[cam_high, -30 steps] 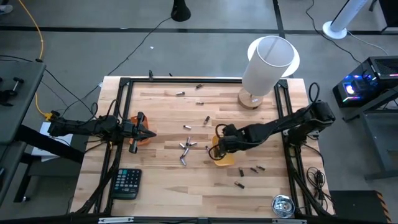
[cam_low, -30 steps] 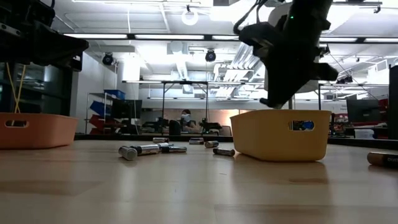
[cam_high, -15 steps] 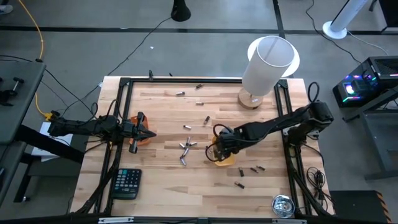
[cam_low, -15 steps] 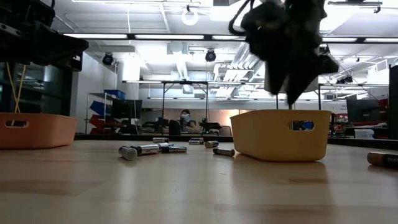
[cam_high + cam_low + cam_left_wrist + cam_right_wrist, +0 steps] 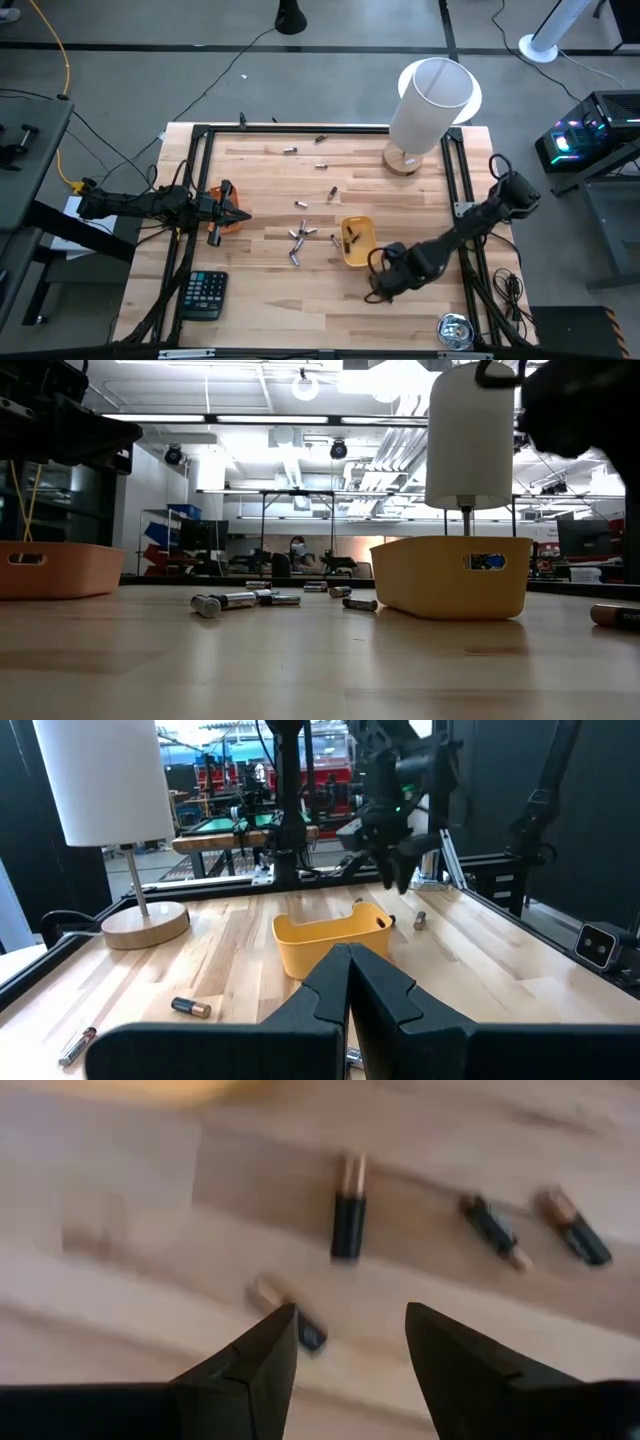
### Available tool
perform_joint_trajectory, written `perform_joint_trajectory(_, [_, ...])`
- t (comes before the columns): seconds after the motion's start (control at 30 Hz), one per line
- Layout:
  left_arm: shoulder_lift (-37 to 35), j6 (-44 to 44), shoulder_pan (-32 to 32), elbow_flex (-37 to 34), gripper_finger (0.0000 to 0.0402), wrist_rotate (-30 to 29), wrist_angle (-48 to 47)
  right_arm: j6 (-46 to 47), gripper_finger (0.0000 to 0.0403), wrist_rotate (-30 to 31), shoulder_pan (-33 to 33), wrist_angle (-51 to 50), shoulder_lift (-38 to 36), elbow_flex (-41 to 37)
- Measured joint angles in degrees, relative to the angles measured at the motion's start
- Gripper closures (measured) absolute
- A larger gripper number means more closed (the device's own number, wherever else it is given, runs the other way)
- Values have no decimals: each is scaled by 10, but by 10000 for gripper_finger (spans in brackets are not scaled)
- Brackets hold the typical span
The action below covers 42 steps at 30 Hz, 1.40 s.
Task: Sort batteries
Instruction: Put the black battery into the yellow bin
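Orange tray is seen at the table's left edge, where the left gripper waits with fingers pressed shut. Loose batteries are scattered mid-table, beside the yellow tray. Further right, the right gripper is held open and empty above dark batteries; a skewed descent could roll one away.

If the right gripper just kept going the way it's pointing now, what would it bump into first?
Most likely the small dark battery lying just ahead of the open right gripper, close to one finger; otherwise the bare wooden table. The other batteries lie farther on, though depth is hard to judge.
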Motion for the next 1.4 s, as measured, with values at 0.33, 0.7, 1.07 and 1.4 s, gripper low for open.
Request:
perform_joint_trajectory(0.33, [0, 0, 0, 0, 401, 0, 0, -56, 222, 3, -43, 12, 59, -4])
perform_joint_trajectory(0.7, [0, 0, 0, 0, 401, 0, 0, -106, 270, -8, -57, 31, 111, -1])
perform_joint_trajectory(1.07, [0, 0, 0, 0, 401, 0, 0, -82, 368, 102, -71, -182, -19, 26])
perform_joint_trajectory(1.4, [0, 0, 0, 0, 401, 0, 0, -196, 342, 245, -119, 31, -75, 28])
